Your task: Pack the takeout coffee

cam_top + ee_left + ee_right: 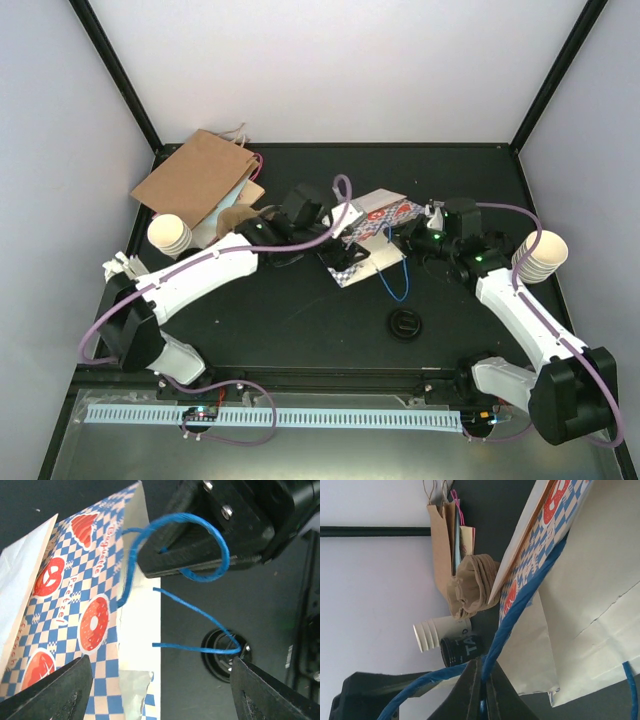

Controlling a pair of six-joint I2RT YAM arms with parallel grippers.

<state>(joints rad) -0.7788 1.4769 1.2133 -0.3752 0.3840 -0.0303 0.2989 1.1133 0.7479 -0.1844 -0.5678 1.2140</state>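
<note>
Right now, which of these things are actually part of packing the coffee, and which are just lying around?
In the job: takeout coffee with black lid; checked paper bag; its blue handle, pinched by the right gripper; the open left gripper.
Lying about: brown paper bags; paper cup stacks; pulp cup carrier.

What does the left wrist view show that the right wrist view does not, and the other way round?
Only left wrist: the left gripper, open, and a round black lid on the table. Only right wrist: a stack of cream cups, brown paper bags and a crumpled brown holder. Both: the checked bag and its blue handle, pinched by the shut right gripper.
</note>
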